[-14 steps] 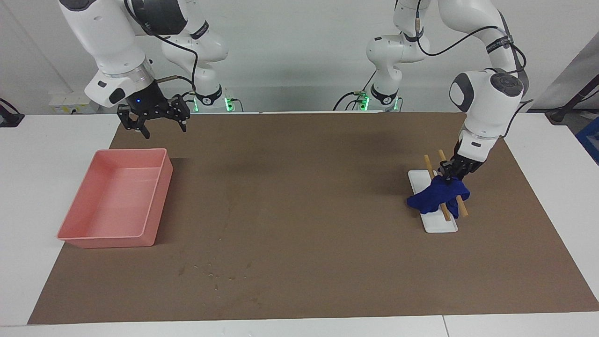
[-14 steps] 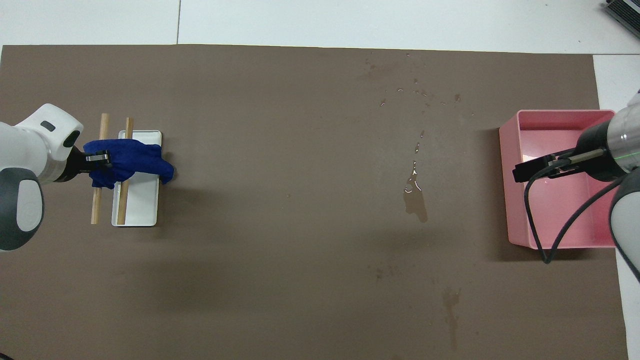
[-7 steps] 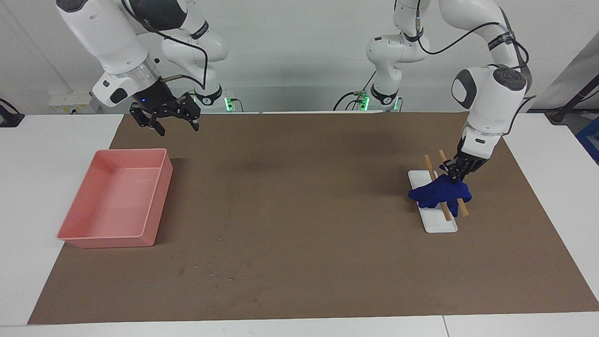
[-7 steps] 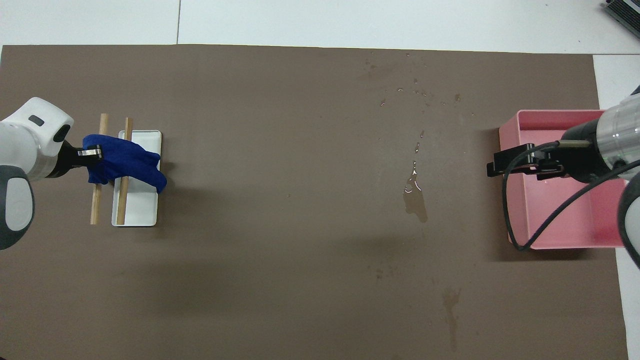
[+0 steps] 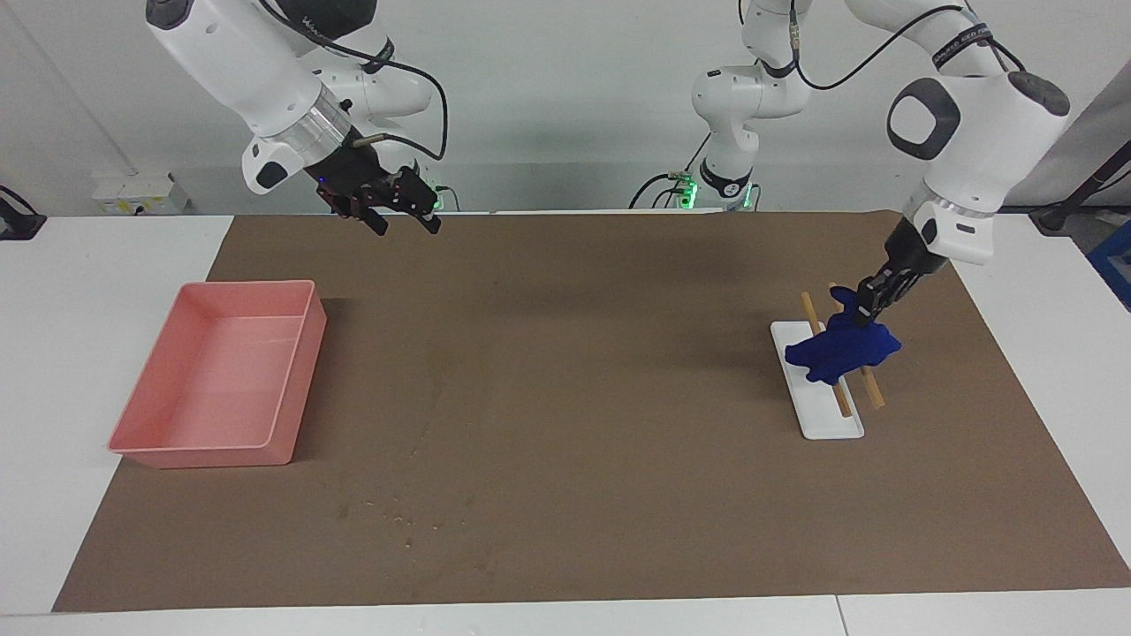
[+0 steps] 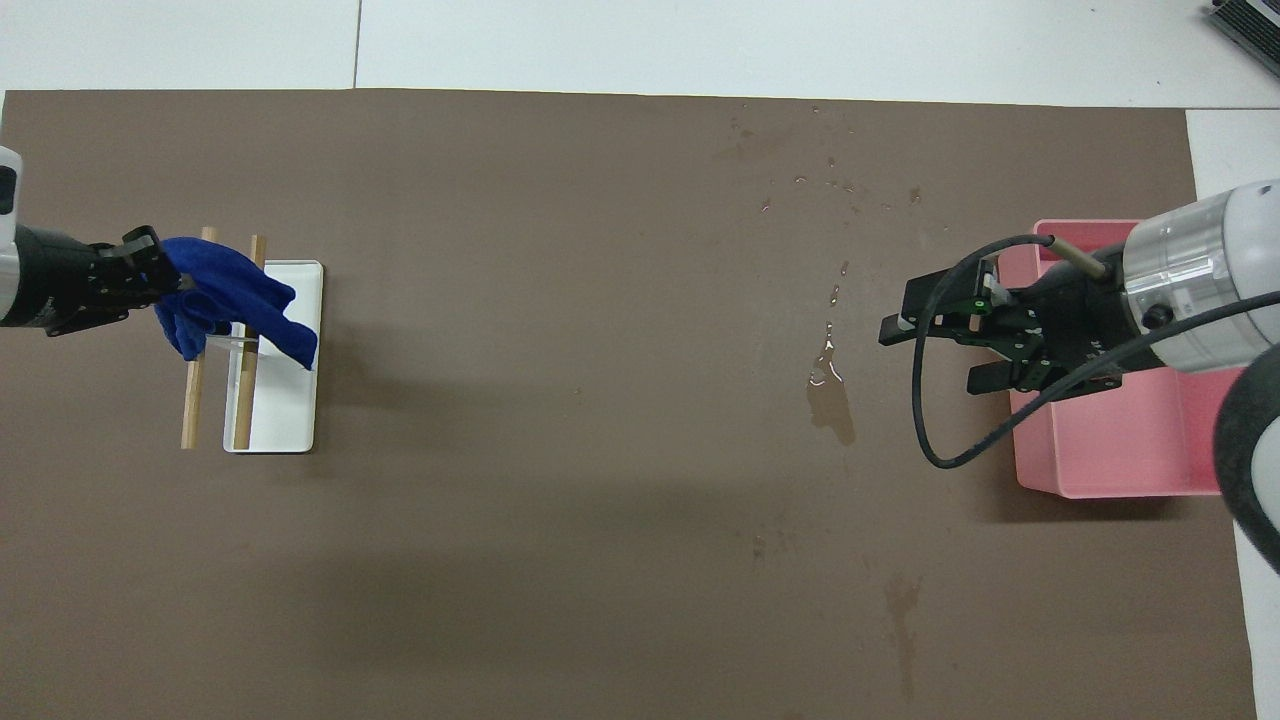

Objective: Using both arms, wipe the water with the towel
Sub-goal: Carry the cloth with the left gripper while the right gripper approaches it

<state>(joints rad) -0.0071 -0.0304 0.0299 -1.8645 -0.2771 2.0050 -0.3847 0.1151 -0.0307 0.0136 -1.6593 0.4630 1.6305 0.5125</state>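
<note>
My left gripper point(image 5: 868, 302) is shut on one end of the deep-blue towel point(image 5: 839, 350). The towel hangs in the air just above two wooden sticks point(image 5: 808, 311), one on a white tray point(image 5: 831, 420) and one beside it. The overhead view shows the same gripper point(image 6: 148, 285), towel point(image 6: 245, 312), sticks point(image 6: 190, 410) and white tray point(image 6: 290, 410). My right gripper point(image 5: 404, 212) is open and empty, raised over the brown mat beside the pink tray point(image 5: 212, 380). In the overhead view this gripper point(image 6: 935, 355) is between the pink tray point(image 6: 1120, 465) and a water puddle point(image 6: 830, 400).
Small water drops point(image 5: 398, 514) lie on the mat farther from the robots than the puddle, also seen from overhead point(image 6: 835, 185). A brown mat point(image 5: 574, 353) covers most of the white table.
My left gripper has risen with the towel, lifting it off the sticks. My right gripper has moved from over the pink tray toward the middle of the table.
</note>
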